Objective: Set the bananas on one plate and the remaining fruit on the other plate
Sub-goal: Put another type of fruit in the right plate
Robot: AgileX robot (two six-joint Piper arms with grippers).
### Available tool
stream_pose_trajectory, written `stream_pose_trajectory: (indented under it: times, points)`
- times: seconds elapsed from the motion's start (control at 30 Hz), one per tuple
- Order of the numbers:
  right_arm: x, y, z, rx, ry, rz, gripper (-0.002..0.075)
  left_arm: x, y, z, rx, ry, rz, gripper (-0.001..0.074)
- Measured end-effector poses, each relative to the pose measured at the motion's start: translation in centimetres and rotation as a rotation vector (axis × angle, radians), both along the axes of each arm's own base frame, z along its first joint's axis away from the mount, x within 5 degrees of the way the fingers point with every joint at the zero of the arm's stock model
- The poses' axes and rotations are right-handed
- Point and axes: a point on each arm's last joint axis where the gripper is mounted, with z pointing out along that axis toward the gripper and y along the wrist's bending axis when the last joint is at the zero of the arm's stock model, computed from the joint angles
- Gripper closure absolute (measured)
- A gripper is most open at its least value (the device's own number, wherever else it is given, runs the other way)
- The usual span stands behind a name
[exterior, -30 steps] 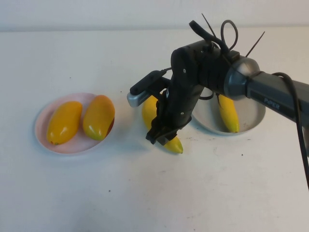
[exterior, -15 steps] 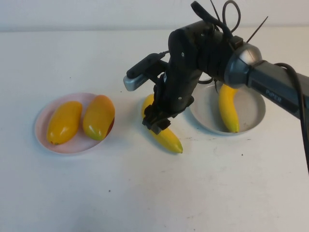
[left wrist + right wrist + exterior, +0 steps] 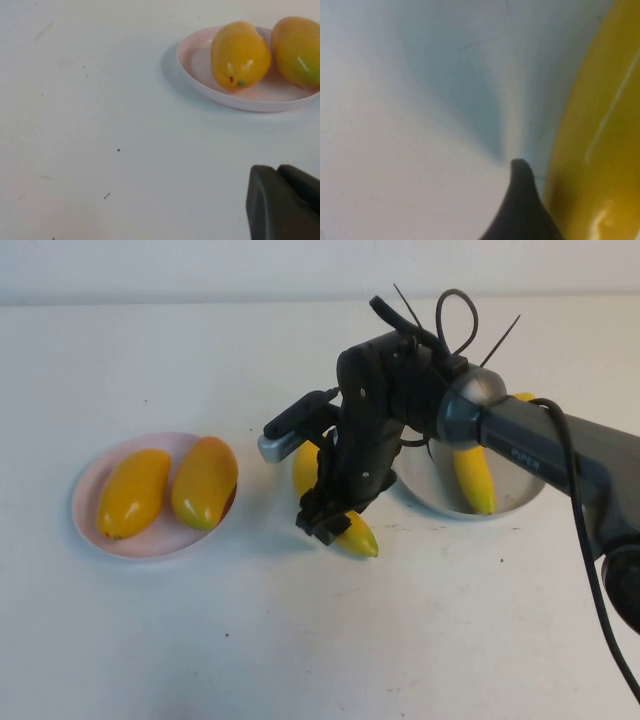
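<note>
One banana [image 3: 356, 538] lies on the table between the two plates. My right gripper [image 3: 325, 521] is down over its middle, fingers open on either side. The right wrist view shows one dark finger [image 3: 522, 200] right beside the yellow banana [image 3: 600, 130]. The second banana [image 3: 472, 478] lies in the grey-blue plate [image 3: 527, 476]. Two orange-yellow fruits [image 3: 133, 492] [image 3: 205, 481] lie side by side in the pale pink plate [image 3: 88, 480]. My left gripper [image 3: 276, 169] is shut and empty, low over the table near the pink plate [image 3: 200, 75]; it is outside the high view.
The right arm [image 3: 540, 435] reaches in from the right, across the grey-blue plate. A small camera block [image 3: 285, 443] sticks out from the wrist toward the pink plate. Bare white table lies in front of the plates.
My right gripper rose off the banana and shifted back, then came down over it again. The banana on the table has stayed where it was.
</note>
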Motion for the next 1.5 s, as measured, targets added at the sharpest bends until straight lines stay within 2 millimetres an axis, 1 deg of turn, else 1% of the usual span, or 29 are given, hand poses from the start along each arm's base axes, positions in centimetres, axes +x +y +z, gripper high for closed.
stream_pose_trajectory:
  times: [0.07, 0.2, 0.23, 0.33, 0.4, 0.5, 0.6, 0.63, 0.67, 0.77, 0.83, 0.9, 1.0, 1.17, 1.23, 1.4, 1.5]
  points:
    - [0.1, 0.1, -0.1, 0.005, -0.006, 0.000, 0.0294, 0.0, 0.0, 0.0, 0.000, 0.000, 0.000, 0.0739]
    - [0.1, 0.1, 0.0, 0.009, -0.010, -0.005, 0.0410, 0.0, 0.0, 0.0, 0.000, 0.000, 0.000, 0.0739]
    - [0.2, 0.1, 0.0, 0.014, -0.011, -0.018, 0.0424, 0.0, 0.0, 0.0, 0.000, 0.000, 0.000, 0.0739]
    - [0.2, 0.1, 0.4, 0.038, -0.014, -0.086, 0.0423, 0.0, 0.0, 0.0, 0.000, 0.000, 0.000, 0.0739]
    - [0.1, 0.0, 1.6, 0.061, -0.025, -0.138, 0.0423, 0.0, 0.0, 0.0, 0.000, 0.000, 0.000, 0.0739]
    - [-0.2, -0.8, 4.9, 0.118, -0.079, -0.214, 0.0423, 0.0, 0.0, 0.0, 0.000, 0.000, 0.000, 0.0739]
    - [0.4, -2.9, 7.9, 0.161, -0.128, -0.312, 0.0423, 0.0, 0.0, 0.0, 0.000, 0.000, 0.000, 0.0739]
    - [0.8, -3.9, 8.5, 0.165, -0.138, -0.342, 0.0423, 0.0, 0.0, 0.0, 0.000, 0.000, 0.000, 0.0739]
    - [1.2, -4.6, 8.7, 0.162, -0.143, -0.363, 0.0423, 0.0, 0.0, 0.0, 0.000, 0.000, 0.000, 0.0739]
    - [2.9, -7.9, 8.4, 0.126, -0.128, -0.460, 0.0423, 0.0, 0.0, 0.0, 0.000, 0.000, 0.000, 0.0739]
    - [3.7, -9.2, 7.5, 0.105, -0.106, -0.522, 0.0423, 0.0, 0.0, 0.0, 0.000, 0.000, 0.000, 0.0739]
    - [4.2, -9.8, 6.6, 0.092, -0.082, -0.561, 0.0423, 0.0, 0.0, 0.0, 0.000, 0.000, 0.000, 0.0739]
    - [4.6, -9.9, 5.1, 0.076, -0.042, -0.584, 0.0423, 0.0, 0.0, 0.0, 0.000, 0.000, 0.000, 0.0739]
    - [4.9, -9.6, 3.3, 0.062, 0.005, -0.588, 0.0422, 0.0, 0.0, 0.0, 0.000, 0.000, 0.000, 0.0739]
    - [4.9, -9.6, 3.0, 0.056, 0.013, -0.588, 0.0411, 0.0, 0.0, 0.0, 0.000, 0.000, 0.000, 0.0739]
    - [4.8, -9.6, 3.0, 0.048, 0.025, -0.589, 0.0354, 0.0, 0.0, 0.0, 0.000, 0.000, 0.000, 0.0739]
    - [4.6, -9.7, 3.0, 0.035, 0.039, -0.589, 0.0333, 0.0, 0.0, 0.0, 0.000, 0.000, 0.000, 0.0739]
